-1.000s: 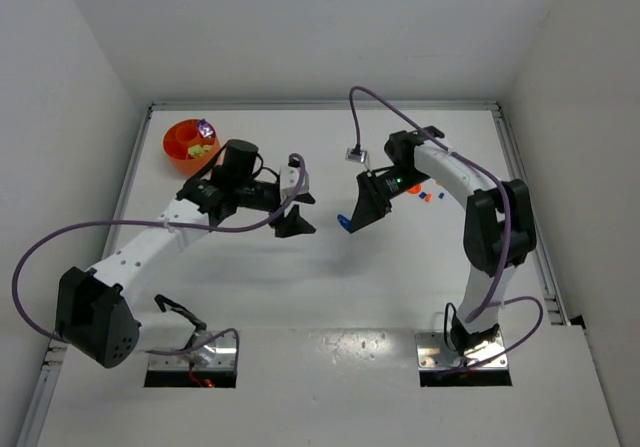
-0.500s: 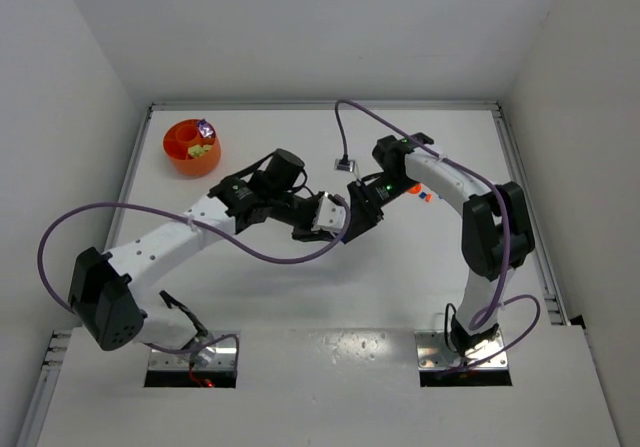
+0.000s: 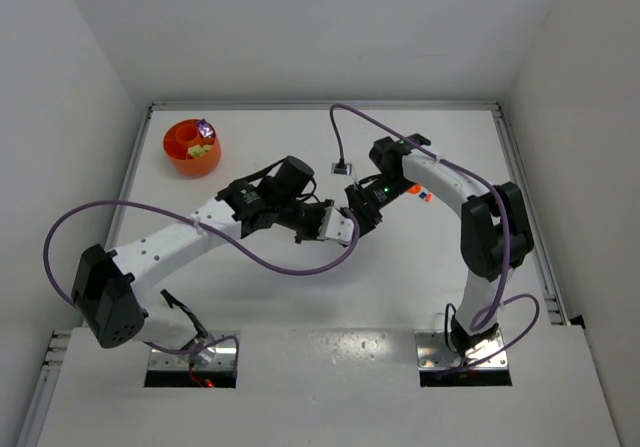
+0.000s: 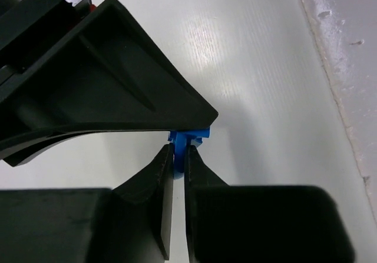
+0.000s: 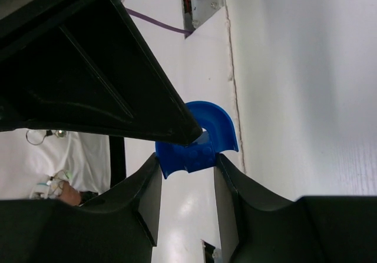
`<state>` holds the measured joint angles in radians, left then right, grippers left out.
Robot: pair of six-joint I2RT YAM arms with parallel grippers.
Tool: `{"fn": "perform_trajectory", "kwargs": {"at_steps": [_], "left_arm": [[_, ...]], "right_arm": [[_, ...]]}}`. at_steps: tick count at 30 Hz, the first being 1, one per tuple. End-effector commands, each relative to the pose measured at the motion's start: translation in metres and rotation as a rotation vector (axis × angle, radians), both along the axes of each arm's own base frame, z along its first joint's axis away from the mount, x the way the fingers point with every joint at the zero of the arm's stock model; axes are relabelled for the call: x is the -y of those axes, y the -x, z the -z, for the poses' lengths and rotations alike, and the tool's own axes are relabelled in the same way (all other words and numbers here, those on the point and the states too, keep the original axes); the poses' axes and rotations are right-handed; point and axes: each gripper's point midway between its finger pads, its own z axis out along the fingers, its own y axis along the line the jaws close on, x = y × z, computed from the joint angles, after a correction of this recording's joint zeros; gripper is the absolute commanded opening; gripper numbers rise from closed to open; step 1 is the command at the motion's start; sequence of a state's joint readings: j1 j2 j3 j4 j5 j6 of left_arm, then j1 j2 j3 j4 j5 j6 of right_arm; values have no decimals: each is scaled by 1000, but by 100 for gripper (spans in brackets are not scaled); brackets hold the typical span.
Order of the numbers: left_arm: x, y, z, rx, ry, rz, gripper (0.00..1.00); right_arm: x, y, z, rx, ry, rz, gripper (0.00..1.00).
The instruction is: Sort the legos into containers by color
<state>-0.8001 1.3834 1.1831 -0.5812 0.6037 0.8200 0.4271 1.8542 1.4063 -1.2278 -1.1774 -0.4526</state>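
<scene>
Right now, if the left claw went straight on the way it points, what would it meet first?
The left claw meets the blue lego at its tips; directly behind it is the right claw, gripping the same piece.

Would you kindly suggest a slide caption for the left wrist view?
Left gripper pinches a small blue lego held by the right gripper over the white table.
</scene>
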Motion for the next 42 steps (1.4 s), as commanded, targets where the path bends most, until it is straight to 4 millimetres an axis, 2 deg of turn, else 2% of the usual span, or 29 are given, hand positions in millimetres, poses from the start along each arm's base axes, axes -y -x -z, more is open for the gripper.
{"fn": "perform_trajectory", "kwargs": {"at_steps": [1, 3, 5, 7, 8, 9, 12, 13, 14, 15, 16, 18, 19, 20, 22, 23, 25, 27, 28, 33, 34, 35, 36, 38, 39, 41, 42], "left_arm": [[7, 2, -2, 24, -5, 26, 11], [7, 0, 0, 25, -8, 13, 8], [7, 1, 0, 17, -8, 7, 6], [5, -1, 0, 2, -4, -4, 1], [2, -1, 3, -35, -3, -23, 1], [-4, -6, -3, -65, 30, -38, 0], [-14, -4, -7, -176, 85, -56, 0], [-25, -11, -6, -207, 99, -92, 0], [-31, -9, -8, -249, 118, -109, 0], [-32, -5, -8, -299, 145, -94, 0], [-38, 0, -2, -344, 147, -108, 0], [-48, 1, -2, -451, 184, -173, 0], [-47, -11, -5, -466, 225, -223, 0], [-58, -17, 3, -631, 243, -384, 0], [-67, -38, 4, -692, 300, -495, 0], [-76, -49, 3, -795, 326, -595, 0], [-84, -66, 0, -855, 356, -698, 0], [-97, -89, -15, -802, 403, -767, 0], [-104, -95, -31, -719, 433, -780, 0], [-162, -142, -81, -271, 492, -934, 0], [-175, -144, -72, -256, 430, -978, 0], [-183, -147, -73, -225, 394, -976, 0], [-203, -162, -78, -159, 359, -993, 0], [-230, -173, -71, -166, 319, -1060, 0], [-257, -184, -79, -144, 333, -1126, 0], [-288, -201, -67, -205, 346, -1254, 0], [-317, -208, -72, -209, 375, -1334, 0]], "right_arm": [[-4, 4, -25, 90, -86, -23, 9], [-1, 8, -21, 91, -77, -27, 9], [0, 9, -19, 105, -70, -28, 17], [2, 10, -22, 129, -69, -26, 37], [5, 5, -18, 130, -54, -6, 45], [7, -2, -19, 168, -54, 10, 54], [13, -8, -19, 214, -6, 39, 57], [17, -13, -17, 223, 12, 65, 57], [20, -25, -16, 271, 41, 104, 58], [21, -28, -13, 279, 65, 112, 59], [25, -36, -10, 289, 93, 140, 59], [34, -60, -3, 349, 192, 224, 60], [39, -72, -3, 382, 230, 276, 60], [47, -95, 2, 468, 309, 346, 60], [60, -111, -1, 515, 377, 441, 60], [68, -122, 0, 559, 425, 494, 60], [73, -126, -8, 612, 437, 525, 61], [72, -129, -12, 622, 431, 529, 61], [72, -129, -12, 622, 431, 529, 61], [71, -134, -23, 659, 417, 523, 61], [71, -134, -23, 659, 417, 523, 61], [71, -136, -23, 660, 416, 523, 61], [71, -136, -23, 660, 416, 523, 61], [70, -140, -20, 661, 420, 515, 61], [70, -140, -23, 662, 419, 515, 61], [69, -141, -20, 655, 424, 512, 61], [69, -141, -20, 655, 424, 512, 61]]}}
